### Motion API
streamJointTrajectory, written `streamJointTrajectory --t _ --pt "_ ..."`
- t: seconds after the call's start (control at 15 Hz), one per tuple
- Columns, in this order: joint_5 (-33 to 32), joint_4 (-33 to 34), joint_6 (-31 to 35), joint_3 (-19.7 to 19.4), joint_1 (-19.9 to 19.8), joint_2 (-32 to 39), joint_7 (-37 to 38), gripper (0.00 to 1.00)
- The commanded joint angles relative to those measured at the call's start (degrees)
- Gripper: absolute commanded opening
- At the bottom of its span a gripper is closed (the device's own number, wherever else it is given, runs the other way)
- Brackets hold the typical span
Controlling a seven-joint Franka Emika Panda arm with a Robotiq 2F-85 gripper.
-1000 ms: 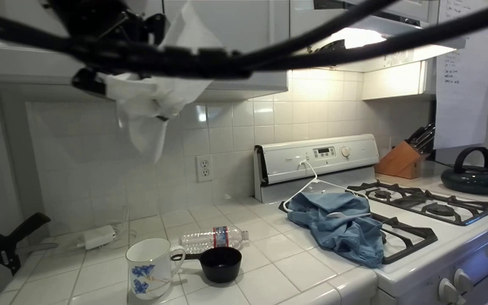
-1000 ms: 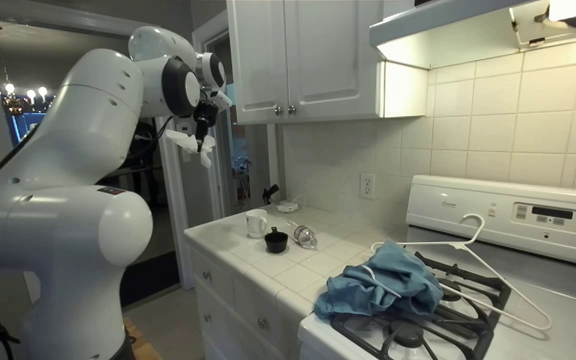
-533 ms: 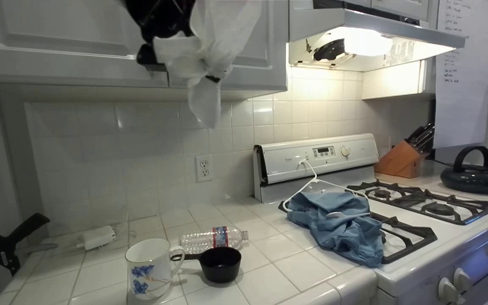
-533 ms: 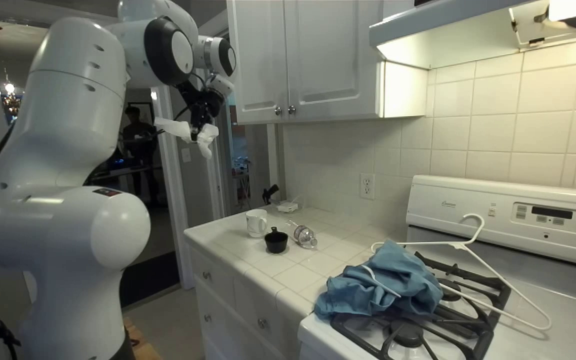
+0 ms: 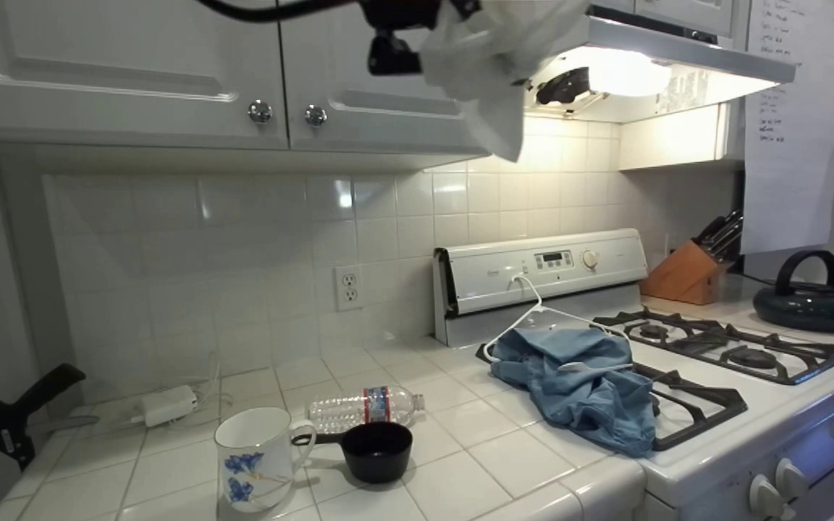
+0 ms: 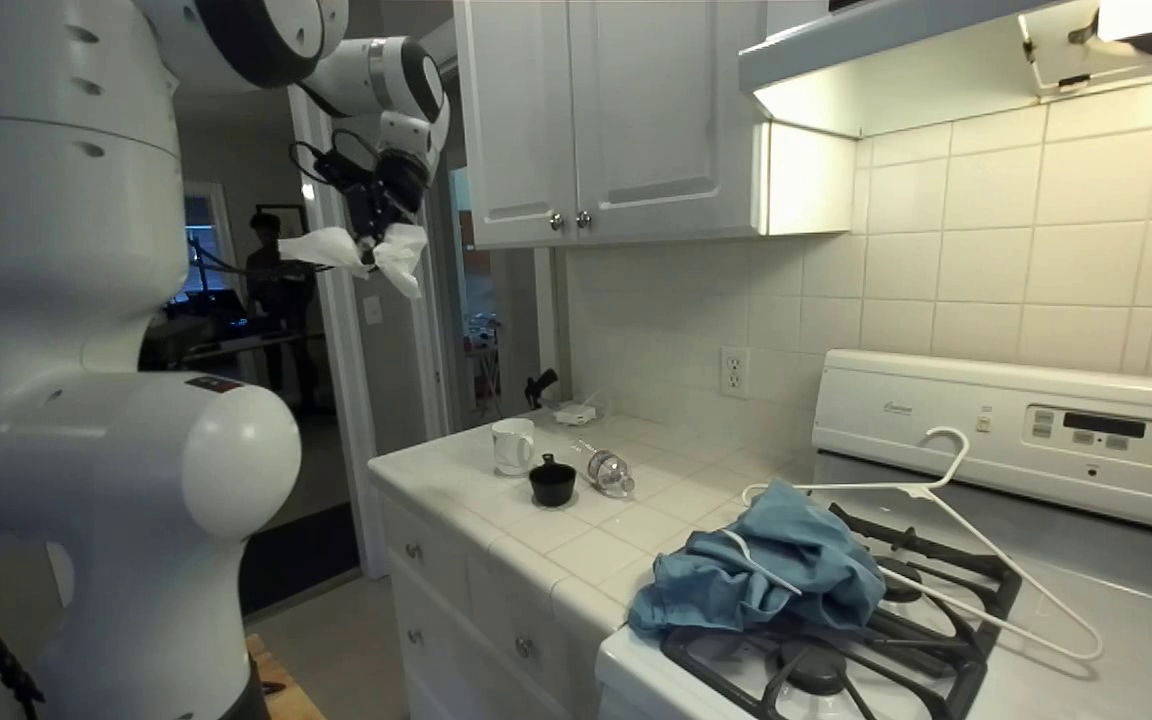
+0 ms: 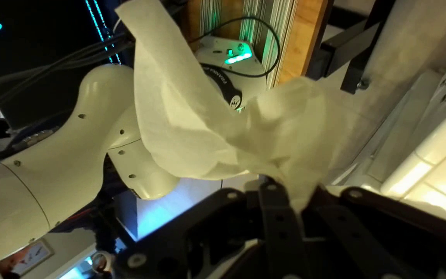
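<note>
Clamped on a white cloth or tissue (image 5: 489, 76), the hand (image 5: 519, 82) sweeps right atop an exterior view, uncovering two cabinet knobs (image 5: 260, 111).

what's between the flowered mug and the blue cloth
A black handled cup, with a clear bottle lying beside it, then counter tile; both exterior views show this.
</note>
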Motion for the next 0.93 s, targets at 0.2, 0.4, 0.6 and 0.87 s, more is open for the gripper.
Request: streamJointTrajectory --t 0.2,0.4,0.6,0.87 --pt "-1.6 -20.8 6.9 9.7 -9.1 -14.6 -4.0 0.01" --pt "-1.3 -27.2 13.3 10.6 -12.4 -18.7 -15.7 0.01" --pt "-2.9 -31.3 16.7 10.2 -15.0 -20.9 -28.7 0.01" --pt "-6.7 -32.7 19.6 5.0 -14.9 -20.3 -46.2 0.01"
